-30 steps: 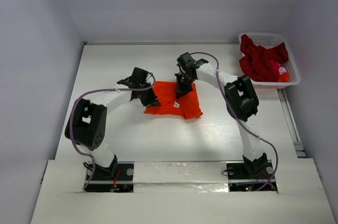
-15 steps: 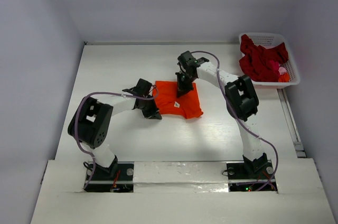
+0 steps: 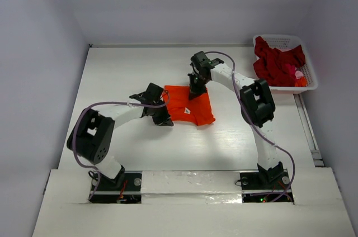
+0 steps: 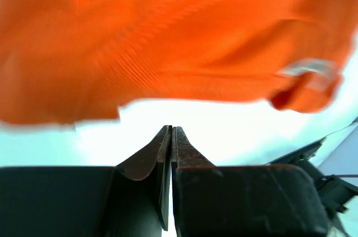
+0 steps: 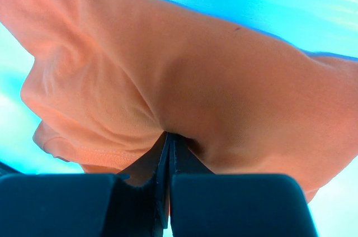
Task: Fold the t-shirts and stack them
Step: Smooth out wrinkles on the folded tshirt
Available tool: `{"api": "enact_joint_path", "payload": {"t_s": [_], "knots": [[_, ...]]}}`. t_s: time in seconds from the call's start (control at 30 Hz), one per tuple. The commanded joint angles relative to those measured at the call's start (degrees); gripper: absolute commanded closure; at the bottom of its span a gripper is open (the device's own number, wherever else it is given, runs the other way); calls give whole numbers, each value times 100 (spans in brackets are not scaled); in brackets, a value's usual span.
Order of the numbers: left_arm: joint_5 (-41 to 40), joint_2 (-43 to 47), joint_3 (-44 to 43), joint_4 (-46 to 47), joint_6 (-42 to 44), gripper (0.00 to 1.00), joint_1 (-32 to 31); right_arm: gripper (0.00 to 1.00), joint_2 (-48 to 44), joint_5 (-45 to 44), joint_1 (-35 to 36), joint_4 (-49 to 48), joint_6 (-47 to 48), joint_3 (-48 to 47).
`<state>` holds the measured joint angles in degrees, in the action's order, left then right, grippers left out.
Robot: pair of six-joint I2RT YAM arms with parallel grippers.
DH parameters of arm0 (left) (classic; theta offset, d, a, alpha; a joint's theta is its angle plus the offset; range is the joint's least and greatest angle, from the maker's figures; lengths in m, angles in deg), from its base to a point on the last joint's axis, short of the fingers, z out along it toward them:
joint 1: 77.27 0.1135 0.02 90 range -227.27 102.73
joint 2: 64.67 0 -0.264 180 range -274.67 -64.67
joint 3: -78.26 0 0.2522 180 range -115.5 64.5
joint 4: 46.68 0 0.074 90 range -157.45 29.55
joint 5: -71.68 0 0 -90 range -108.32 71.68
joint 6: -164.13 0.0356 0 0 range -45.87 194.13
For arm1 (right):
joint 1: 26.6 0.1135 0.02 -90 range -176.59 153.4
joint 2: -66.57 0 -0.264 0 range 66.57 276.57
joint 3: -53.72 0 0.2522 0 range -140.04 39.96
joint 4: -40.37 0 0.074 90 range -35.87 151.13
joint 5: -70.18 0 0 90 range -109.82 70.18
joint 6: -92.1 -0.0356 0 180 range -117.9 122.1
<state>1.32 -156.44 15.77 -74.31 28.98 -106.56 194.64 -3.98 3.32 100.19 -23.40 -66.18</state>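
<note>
Your left end effector sat low on the bench, just beside the near-left edge of the orange t-shirt. In its wrist view the fingers were pressed together with nothing between them, and the cloth lay just beyond the tips.

The shirt lay at the middle of the bench as a rumpled, partly folded rectangle with its small white neck label facing up. You should have judged it light, limp and thin. It would sag from any single hold, drag and wrinkle across the bench, and slip free if you caught only one layer. The best places to take hold looked like the hems and corners, pinched through every layer, one end effector at each end of an edge.

Your right end effector stood on the shirt, well in from its far edge. Its fingers were together and the tips were buried in a pucker of fabric. Whether a thin fold was caught between them, you could not tell.

At far right, the dark red t-shirts lay heaped and tangled in the white lattice basket, where they would likely snag.
</note>
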Motion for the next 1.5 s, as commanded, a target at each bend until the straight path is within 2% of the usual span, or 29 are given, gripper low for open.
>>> {"api": "enact_joint_path", "payload": {"t_s": [0.0,0.17,0.3,0.4,0.77,1.23,1.47], "knots": [[-521,773,-837,-528,23,100,38,100,-63,-72,-38,-27,97,-11],[-1154,643,-1700,-678,294,100,397,100,-81,-63,-38,-54,97,59],[-1838,3,-2394,-600,585,100,504,100,-116,-81,-38,-71,97,129],[-1911,-349,-2606,-380,665,100,644,100,-177,-98,-38,-97,106,191],[-1815,-1212,-2422,489,613,100,698,100,-212,-63,-38,-106,97,200],[-1314,-1950,-2457,991,323,100,698,100,-203,-72,-38,-106,124,200],[-1155,-2179,-2387,1150,234,100,698,100,-704,-458,-38,-28,150,112]]}}
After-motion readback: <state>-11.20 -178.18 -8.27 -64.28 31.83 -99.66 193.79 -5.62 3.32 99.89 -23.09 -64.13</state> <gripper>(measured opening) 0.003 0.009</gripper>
